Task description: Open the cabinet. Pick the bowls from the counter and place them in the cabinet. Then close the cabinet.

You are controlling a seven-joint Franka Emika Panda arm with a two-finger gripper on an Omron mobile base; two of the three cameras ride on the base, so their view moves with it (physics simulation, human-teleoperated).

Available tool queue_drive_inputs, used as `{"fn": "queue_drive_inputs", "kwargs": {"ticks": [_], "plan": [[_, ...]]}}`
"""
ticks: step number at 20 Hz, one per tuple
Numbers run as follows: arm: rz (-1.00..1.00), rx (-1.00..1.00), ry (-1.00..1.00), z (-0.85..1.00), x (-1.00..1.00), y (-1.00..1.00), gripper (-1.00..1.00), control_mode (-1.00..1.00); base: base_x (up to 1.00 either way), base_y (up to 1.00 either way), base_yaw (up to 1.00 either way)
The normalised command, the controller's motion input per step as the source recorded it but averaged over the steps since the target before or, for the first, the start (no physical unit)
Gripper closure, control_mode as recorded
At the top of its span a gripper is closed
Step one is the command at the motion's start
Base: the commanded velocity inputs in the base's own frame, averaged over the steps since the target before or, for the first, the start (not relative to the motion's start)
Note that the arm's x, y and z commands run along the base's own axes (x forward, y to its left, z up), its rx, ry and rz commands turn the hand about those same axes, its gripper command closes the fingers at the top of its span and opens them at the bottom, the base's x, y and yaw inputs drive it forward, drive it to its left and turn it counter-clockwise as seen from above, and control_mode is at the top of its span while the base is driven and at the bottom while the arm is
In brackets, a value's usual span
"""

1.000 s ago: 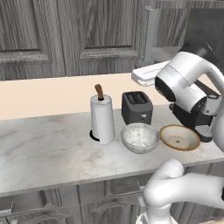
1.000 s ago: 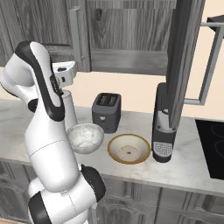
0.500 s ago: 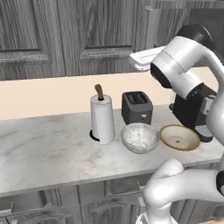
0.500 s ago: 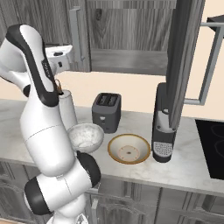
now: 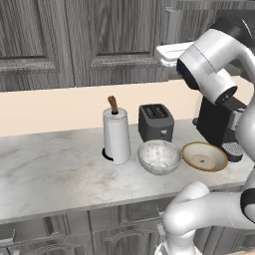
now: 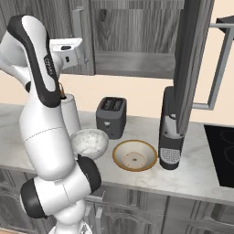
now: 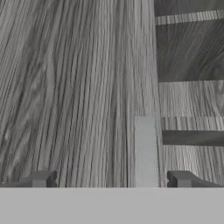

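Fingertips of the two-finger gripper [image 7: 111, 179] stand wide apart, and we see between them the upper end of the long grey bar handle [image 7: 145, 151], with dark wood-grain door face of the dark grey wall cabinet [image 6: 132, 36] just behind; nothing is clamped. Using the small black two-slot toaster [image 6: 111, 117] as our landmark: the deep speckled grey-white stone-look bowl [image 6: 89, 142] sits just in front of it and to its left, the shallow wide tan bowl with a brown rim [image 6: 135, 155] in front and to its right, the two bowls near each other but apart. Both rest close to the thick rounded front edge of the pale marble-look counter [image 5: 45, 174]. Left of the toaster stands a white paper-towel roll on a brown-topped holder [image 5: 116, 134]; right of it, a black coffee machine [image 6: 170, 137]. Above and right of the toaster, one cabinet door [image 6: 192, 59] hangs swung out over the counter, its edge toward us. Left of the towel roll we find bare slab.
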Motion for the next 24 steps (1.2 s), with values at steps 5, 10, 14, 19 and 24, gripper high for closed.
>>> {"fn": "queue_drive_inputs", "kwargs": {"ticks": [5, 10, 14, 19, 24], "plan": [[-0.04, 0.11, -0.01, 0.01, -0.08, -0.39, -1.00, -1.00, 0.00, 0.00, 0.00], [0.00, 0.00, 0.00, 0.00, 0.01, 0.03, -1.00, -1.00, 0.00, 0.00, 0.00], [0.00, 0.00, 0.00, 0.00, 0.09, -0.04, -1.00, -1.00, 0.00, 0.00, 0.00], [0.00, 0.01, 0.03, 0.00, 0.09, -0.08, -1.00, -1.00, 0.00, 0.00, 0.00], [0.00, 0.00, 0.08, -0.09, 0.35, 0.01, -1.00, -1.00, 0.00, 0.00, 0.00]]}}
